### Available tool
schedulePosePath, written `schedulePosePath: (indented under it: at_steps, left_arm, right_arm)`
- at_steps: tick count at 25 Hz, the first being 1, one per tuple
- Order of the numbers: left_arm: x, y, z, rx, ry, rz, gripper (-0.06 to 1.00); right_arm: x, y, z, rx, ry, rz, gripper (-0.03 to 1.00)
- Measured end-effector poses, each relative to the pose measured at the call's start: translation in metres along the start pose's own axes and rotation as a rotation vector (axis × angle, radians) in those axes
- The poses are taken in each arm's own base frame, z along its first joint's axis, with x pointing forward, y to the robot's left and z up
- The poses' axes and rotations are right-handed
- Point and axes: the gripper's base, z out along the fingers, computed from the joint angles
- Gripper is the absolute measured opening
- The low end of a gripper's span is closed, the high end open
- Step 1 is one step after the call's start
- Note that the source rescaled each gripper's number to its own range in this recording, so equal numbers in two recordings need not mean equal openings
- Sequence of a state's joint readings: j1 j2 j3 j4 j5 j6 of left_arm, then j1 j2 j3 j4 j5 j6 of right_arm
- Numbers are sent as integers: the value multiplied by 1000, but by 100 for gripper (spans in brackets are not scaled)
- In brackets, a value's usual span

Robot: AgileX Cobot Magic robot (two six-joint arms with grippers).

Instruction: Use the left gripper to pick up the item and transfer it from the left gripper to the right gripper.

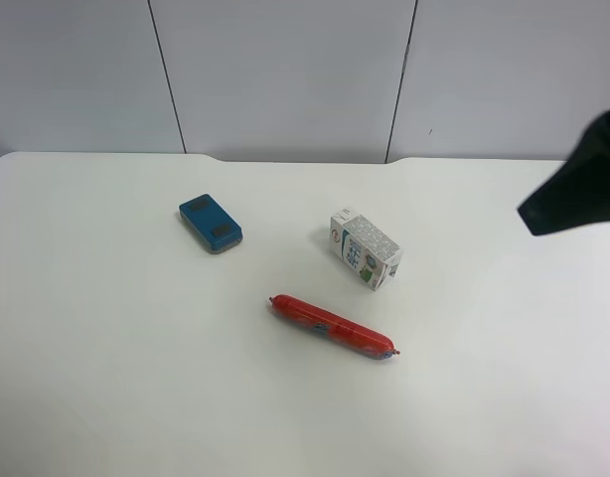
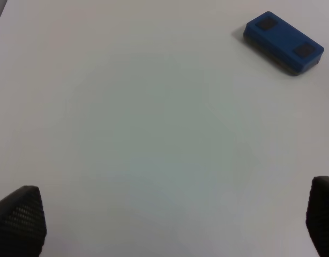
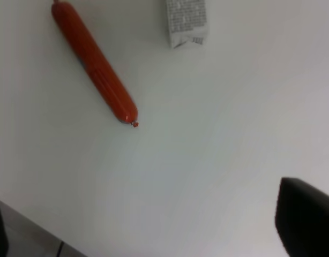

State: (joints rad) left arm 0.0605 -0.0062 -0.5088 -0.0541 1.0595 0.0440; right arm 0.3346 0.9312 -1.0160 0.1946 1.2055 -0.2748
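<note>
Showing only tips, left gripper point(image 2: 170, 225) fingers point(image 2: 20, 217) wide apart, empty; right gripper's too

High overview, close wrist views (shared table point(image 1: 106, 378))

Markings: none legible.
The milk carton point(image 1: 366, 249) carries dense grey print and blue characters, too small and blurred to read in either view showing it.

Matt white desk point(image 1: 106, 378), smooth all over. Glossy red film wraps the sausage point(image 1: 332, 326). The printed milk carton point(image 1: 366, 248) looks like paperboard; the blue block point(image 1: 211, 224) looks like matt plastic.
</note>
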Motion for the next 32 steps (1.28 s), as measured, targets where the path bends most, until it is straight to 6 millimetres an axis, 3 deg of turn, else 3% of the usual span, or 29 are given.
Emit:
schedulePosePath:
  at_steps: [3,8,15,19,32]
  left_arm:
    - [0,0,0,0,0,0,100]
    - [0,0,0,0,0,0,100]
    - [0,0,0,0,0,0,100]
    - [0,0,0,0,0,0,100]
    - [0,0,0,0,0,0,100]
  right_arm:
    - [41,7,-8,40,-24,-10,100]
    - [114,18,-5,90,-93,-22,100]
    - [171,30,-22,162,-398,65,100]
    - [182,27,-29,233,-498,101,100]
    - [177,22,-15,233,-540,147,100]
